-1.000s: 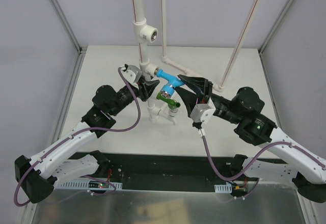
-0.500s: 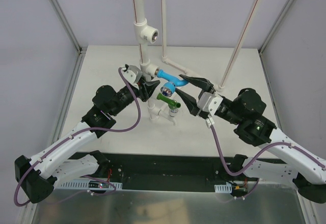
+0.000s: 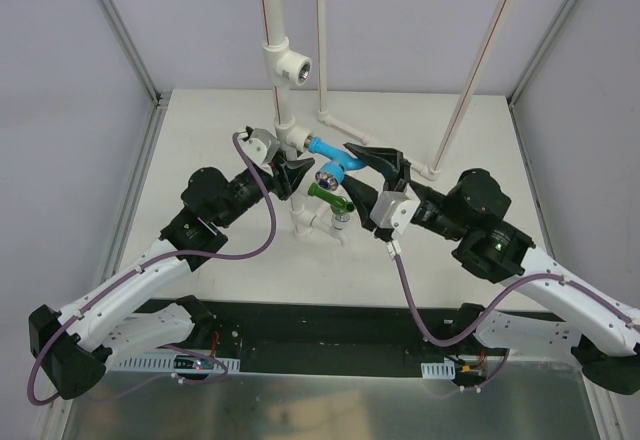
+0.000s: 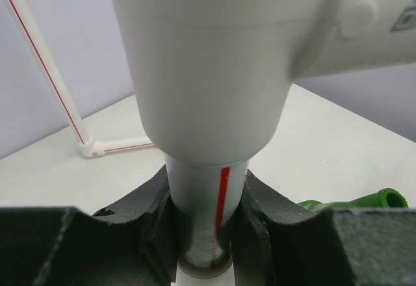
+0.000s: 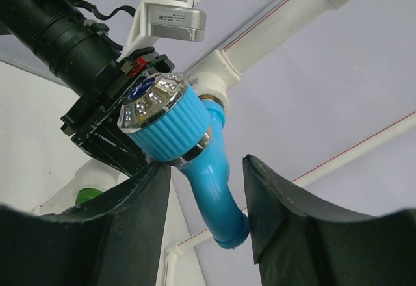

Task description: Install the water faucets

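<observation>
Taps first: the blue tap [image 3: 330, 163] sits at the middle of the top view, its inlet end at a tee fitting [image 3: 291, 139] on the upright white pipe [image 3: 281, 100]. In the right wrist view it fills the centre, a ribbed light-blue body under a shiny, faceted silver cap with a blue dot. A smooth bent spout runs down toward the lower middle of the frame. How deep it sits in the socket I cannot tell.

The dark green tap [image 3: 329, 195] lies just below it, beside a lower white fitting.

The right gripper [image 3: 352, 167] has its fingers spread, one on each side of the blue spout, with a sliver of background showing on both sides. It looks placed to close and twist the tap home.

The left gripper [image 3: 290, 175] is clamped tight on the pipe just under the tee, both pads pressed against the red-striped tube. That is probably to stop the pipe from turning. The pale table [image 3: 200, 130] spreads beneath everything.
</observation>
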